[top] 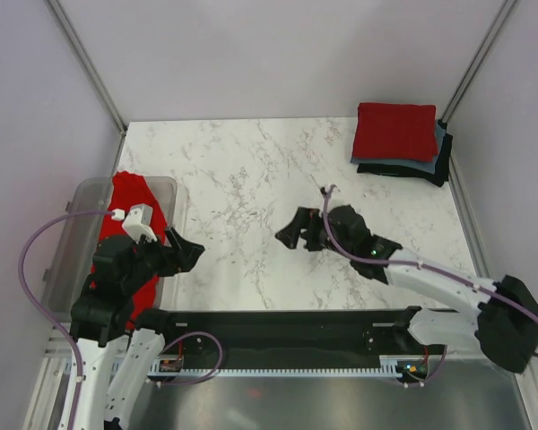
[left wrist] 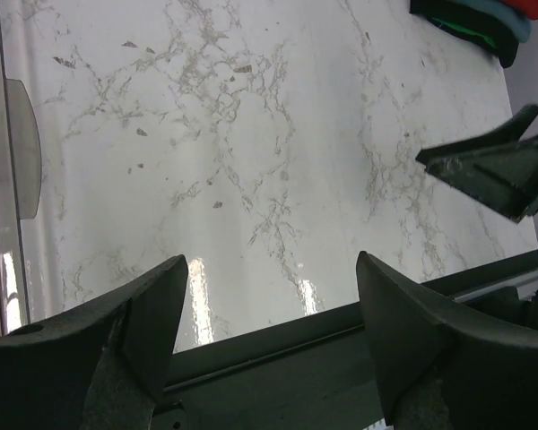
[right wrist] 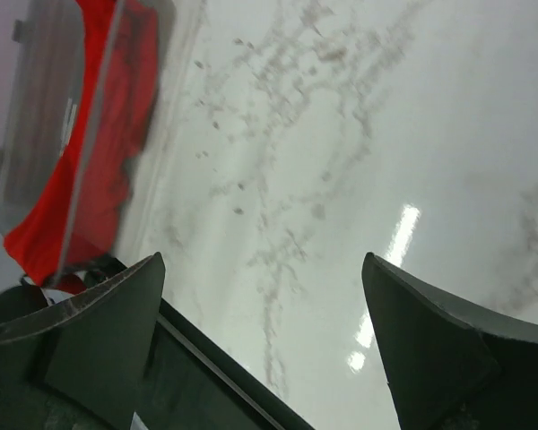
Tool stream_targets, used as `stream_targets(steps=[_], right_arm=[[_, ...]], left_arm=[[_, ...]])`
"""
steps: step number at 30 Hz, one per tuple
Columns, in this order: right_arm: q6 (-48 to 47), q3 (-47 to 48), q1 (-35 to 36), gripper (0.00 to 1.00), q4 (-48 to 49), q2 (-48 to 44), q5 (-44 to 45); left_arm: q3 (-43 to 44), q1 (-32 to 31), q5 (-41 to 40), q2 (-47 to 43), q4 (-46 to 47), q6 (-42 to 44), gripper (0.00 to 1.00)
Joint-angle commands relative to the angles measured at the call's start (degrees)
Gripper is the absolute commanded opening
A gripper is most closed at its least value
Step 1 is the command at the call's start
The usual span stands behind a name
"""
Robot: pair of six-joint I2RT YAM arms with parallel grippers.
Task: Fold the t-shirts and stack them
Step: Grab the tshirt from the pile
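A folded red t-shirt (top: pixel 396 131) tops a stack at the back right, over a grey-blue one (top: pixel 438 143) and a black one (top: pixel 441 166); the stack's edge shows in the left wrist view (left wrist: pixel 484 22). Another red t-shirt (top: pixel 134 215) lies crumpled in the clear bin (top: pixel 82 202) at the left, also in the right wrist view (right wrist: pixel 99 152). My left gripper (top: pixel 186 252) is open and empty beside the bin (left wrist: pixel 271 322). My right gripper (top: pixel 293 234) is open and empty over the table's middle (right wrist: pixel 262 313).
The marble table (top: pixel 251 179) runs between the bin and the stack. A black rail (top: pixel 278 336) lies along the near edge. Grey walls close the back and sides. The right gripper's fingers (left wrist: pixel 493 166) show in the left wrist view.
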Motion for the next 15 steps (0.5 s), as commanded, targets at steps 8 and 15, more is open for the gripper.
stream_targets(steps=[8,15], right_arm=[[2.2,-26.0,7.5,0.98,2.7,-24.2,14.7],[3.6,-28.2,7.5,0.98,6.6,-22.2,17.6]], left_arm=[[0.9,0.4,-1.3,0.4,3.6,-1.3,0.85],[6.4,0.4,-19.0,10.5,1.8,-3.5,0.86]])
